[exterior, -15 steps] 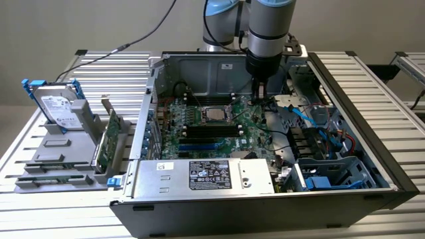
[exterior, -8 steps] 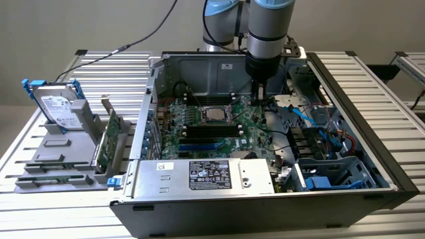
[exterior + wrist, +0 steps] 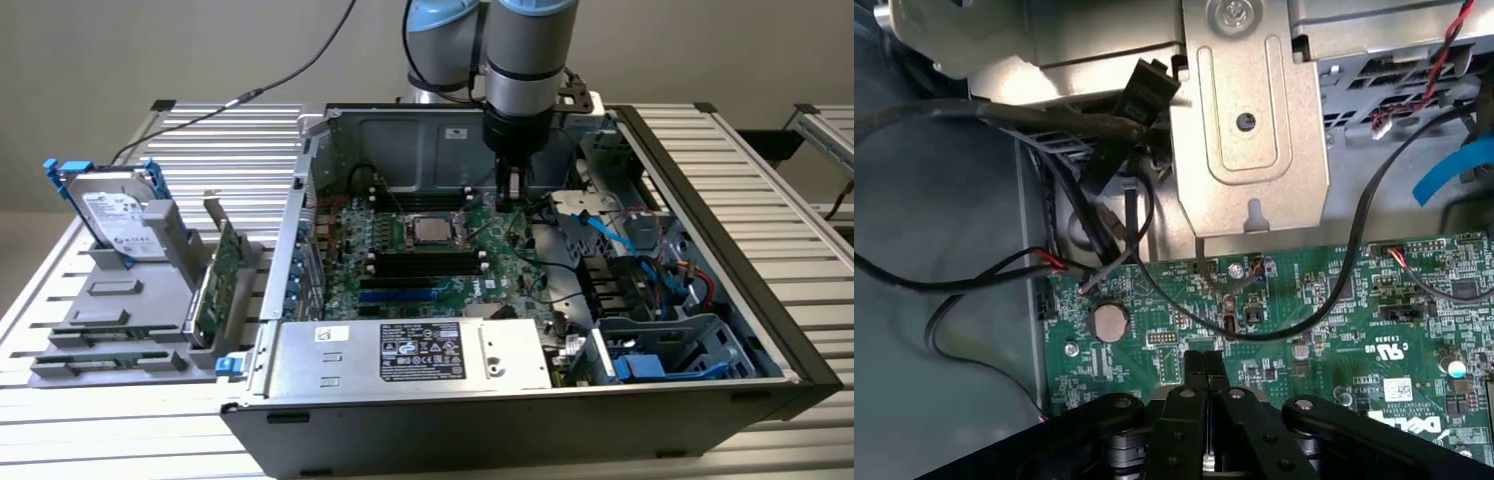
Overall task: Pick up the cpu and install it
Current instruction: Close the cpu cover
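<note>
**CPU in socket; jaws clenched, nothing grasped**

The jaws are noted clenched, pad against pad, with nothing grasped between them. They are held low over the motherboard (image 3: 1334, 330), just beside the socket on the exterior view's right, inside the open computer case (image 3: 750, 280). The arm (image 3: 531, 60) reaches down over the case's far wall.

The cpu (image 3: 430, 228) is seen lying flat in the socket toward the board's far edge, silver top up, apart from the jaws.

Progress, as judged: pick-up and placement are taken as done. Whether the socket's retainer is latched cannot be told, so securing is entered as unconfirmed.

Counts:
- one cpu
- one motherboard
- one power supply (image 3: 414, 352), at the case's near edge
- one coin cell (image 3: 1111, 322), on the board
- one hard drive (image 3: 114, 212), stood upright in the grey tray (image 3: 80, 365) at the bench (image 3: 200, 130) edge on the exterior view's left
- green circuit cards (image 3: 220, 275), on edge in the same tray; number not clear
</note>
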Controlling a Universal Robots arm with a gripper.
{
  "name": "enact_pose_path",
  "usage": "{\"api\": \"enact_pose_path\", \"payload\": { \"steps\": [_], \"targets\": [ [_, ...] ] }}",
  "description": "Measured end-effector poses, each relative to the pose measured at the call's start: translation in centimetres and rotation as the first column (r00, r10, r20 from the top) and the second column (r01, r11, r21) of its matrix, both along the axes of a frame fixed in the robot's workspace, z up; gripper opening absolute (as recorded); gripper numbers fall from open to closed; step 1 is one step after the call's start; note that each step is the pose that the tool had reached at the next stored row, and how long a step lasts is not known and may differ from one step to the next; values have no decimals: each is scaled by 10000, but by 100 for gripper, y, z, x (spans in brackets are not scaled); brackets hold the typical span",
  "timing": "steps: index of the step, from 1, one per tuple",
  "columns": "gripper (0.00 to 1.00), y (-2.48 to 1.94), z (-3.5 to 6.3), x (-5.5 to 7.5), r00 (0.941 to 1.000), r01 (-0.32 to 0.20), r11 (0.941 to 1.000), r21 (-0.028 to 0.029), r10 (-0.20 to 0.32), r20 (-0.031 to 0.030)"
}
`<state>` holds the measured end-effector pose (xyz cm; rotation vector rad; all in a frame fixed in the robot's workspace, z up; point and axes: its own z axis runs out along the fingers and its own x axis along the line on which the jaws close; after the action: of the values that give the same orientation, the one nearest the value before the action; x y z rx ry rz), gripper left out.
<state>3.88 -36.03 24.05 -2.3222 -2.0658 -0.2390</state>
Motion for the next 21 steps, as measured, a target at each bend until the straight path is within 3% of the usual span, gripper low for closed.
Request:
{"api": "enact_pose_path", "payload": {
  "steps": [7,21],
  "targets": [
    [11,0,16,-125,10000,-71,10000,0,71,-20],
    [11,2,78,-369,9996,-160,9998,69,161,-228]
  ]
}}
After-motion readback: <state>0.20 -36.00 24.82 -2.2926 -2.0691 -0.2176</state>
